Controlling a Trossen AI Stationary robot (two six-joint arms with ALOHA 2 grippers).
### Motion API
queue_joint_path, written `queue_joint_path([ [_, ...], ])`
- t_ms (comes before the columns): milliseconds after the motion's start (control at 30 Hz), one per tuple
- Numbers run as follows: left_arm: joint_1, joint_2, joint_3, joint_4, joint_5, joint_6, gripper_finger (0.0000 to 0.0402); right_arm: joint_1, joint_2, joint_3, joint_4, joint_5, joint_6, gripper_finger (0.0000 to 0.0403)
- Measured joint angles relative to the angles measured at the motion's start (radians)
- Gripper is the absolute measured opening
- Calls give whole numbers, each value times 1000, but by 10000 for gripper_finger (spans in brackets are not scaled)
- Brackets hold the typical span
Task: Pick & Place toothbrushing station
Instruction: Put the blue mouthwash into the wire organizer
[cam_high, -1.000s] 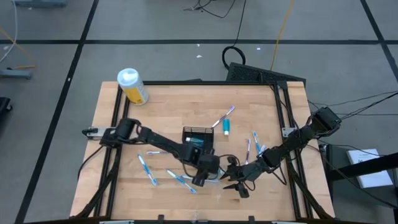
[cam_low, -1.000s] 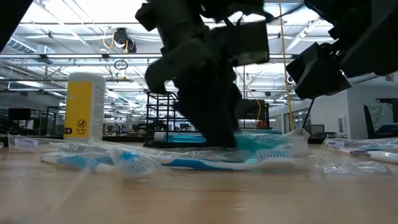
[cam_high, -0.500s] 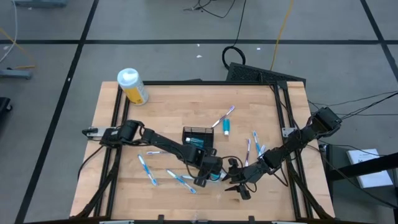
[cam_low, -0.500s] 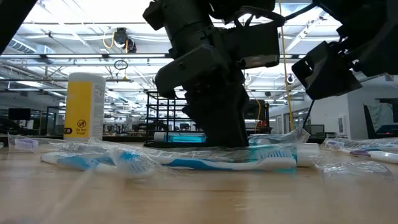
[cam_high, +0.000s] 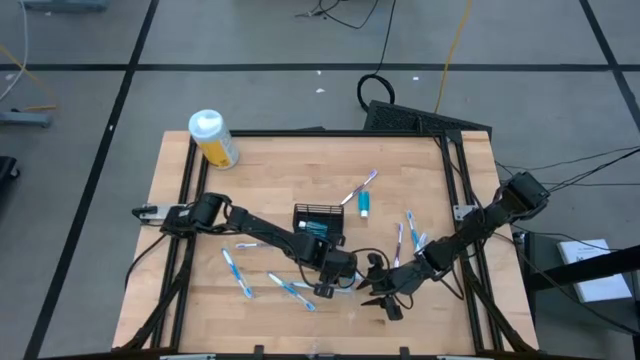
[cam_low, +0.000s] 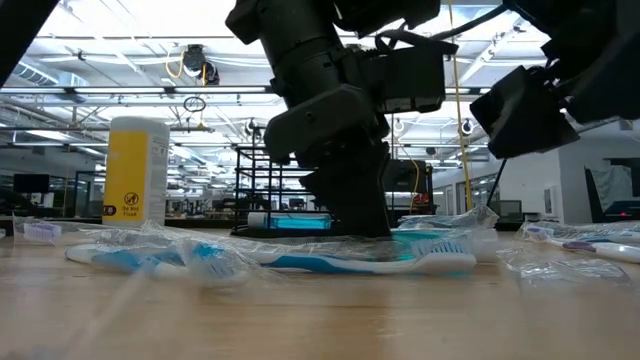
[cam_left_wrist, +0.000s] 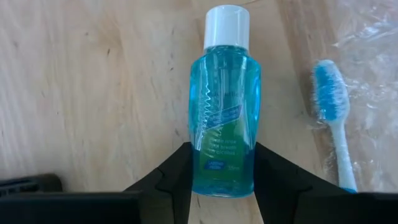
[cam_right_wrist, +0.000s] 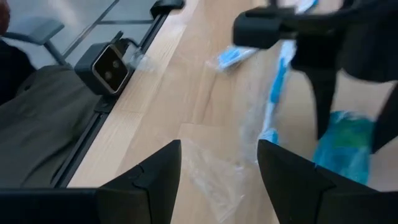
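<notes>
Closing left gripper (cam_left_wrist: 222, 180) around a teal bottle (cam_left_wrist: 224, 112) lying flat on the table (cam_high: 270, 170), fingers (cam_left_wrist: 177, 177) touching both its sides, just in front of the basket (cam_high: 318, 220). Hovering right gripper (cam_right_wrist: 217, 168) just beside, jaws standing wide, gripping nothing. Lying alongside the bottle: a toothbrush (cam_left_wrist: 333, 118).

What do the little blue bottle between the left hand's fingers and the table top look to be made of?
The blue bottle looks like clear, glossy tinted plastic: the wood shows through its edges, its cap is opaque white and a printed label sits on its front. The table looks like pale matte wood, with visible grain and plank seams, though a laminate cannot be ruled out.
</notes>
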Motion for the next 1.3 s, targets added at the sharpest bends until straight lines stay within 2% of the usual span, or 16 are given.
queue_joint_path([
  [200, -24, 0, 0, -12, -55, -22, 137, 60, -84, -1, -49, 120, -44, 205],
  [433, -46, -1, 0, -10, -105, -36, 136, 154, -176, -1, -130, 308, -54, 205],
  [567, -54, -5, -1, -14, -114, -39, 136, 191, -179, -1, -137, 359, -55, 205],
  [733, -59, -30, -32, -25, -135, -58, 136, 205, -179, -29, -89, 369, -49, 205],
  [867, -61, -108, -129, 67, -133, -77, 135, 207, -179, -74, -23, 371, -37, 205],
  [1067, -85, -298, -336, 289, -134, -103, 135, 207, -179, -117, 52, 372, -26, 205],
  [1300, -113, -507, -665, 706, -215, -129, 135, 193, -179, -121, 86, 421, -89, 205],
])
